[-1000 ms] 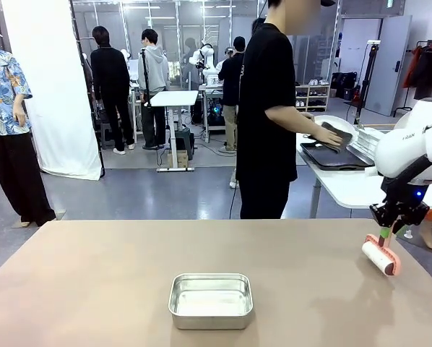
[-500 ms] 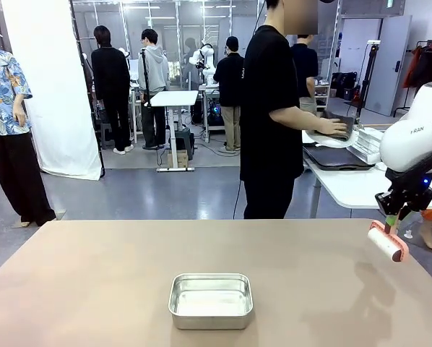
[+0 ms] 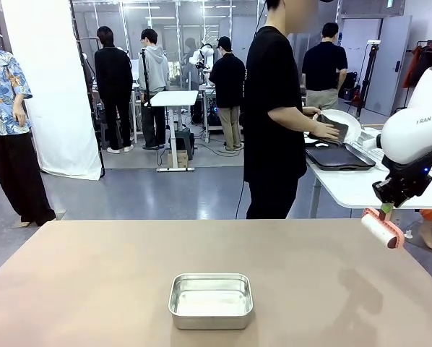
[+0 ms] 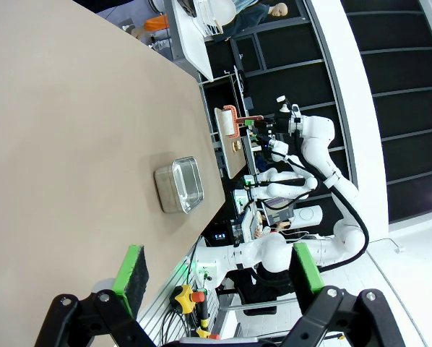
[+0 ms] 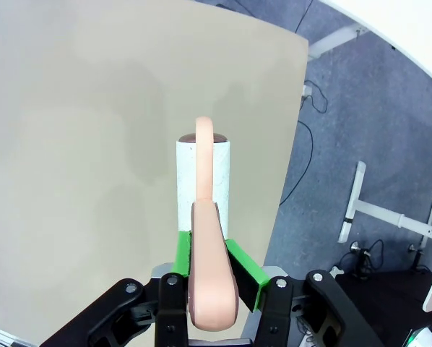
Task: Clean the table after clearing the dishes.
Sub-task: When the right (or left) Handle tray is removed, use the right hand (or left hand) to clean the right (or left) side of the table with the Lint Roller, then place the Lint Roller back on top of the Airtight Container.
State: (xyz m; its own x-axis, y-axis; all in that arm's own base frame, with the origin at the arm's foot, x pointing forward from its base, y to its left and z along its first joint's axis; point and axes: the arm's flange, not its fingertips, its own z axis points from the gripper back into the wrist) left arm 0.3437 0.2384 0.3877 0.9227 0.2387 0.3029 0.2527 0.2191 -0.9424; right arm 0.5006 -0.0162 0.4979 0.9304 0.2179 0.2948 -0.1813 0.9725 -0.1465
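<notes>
My right gripper [image 3: 387, 210] is shut on the pink handle of a lint roller [image 3: 381, 230], held in the air above the right edge of the brownish table [image 3: 93, 282]. In the right wrist view the white roll [image 5: 202, 184] points away from my right gripper [image 5: 214, 269], over the table top [image 5: 79, 130]. My left gripper [image 4: 219, 269] stands open with nothing between its green pads [image 4: 133, 271], high over the table [image 4: 57, 144]. At the white side table, the person's hands are on a white plate [image 3: 347, 121] and a dark cloth [image 3: 339, 157].
A small steel pan [image 3: 211, 300] sits near the table's front middle, also seen from the left wrist as a steel pan [image 4: 180, 185]. The white side table [image 3: 346, 189] stands beyond the right far corner. Other people stand farther back.
My right arm has lifted the lint roller up from just above the table top. The person at the side table has shifted the dark cloth and plate.
</notes>
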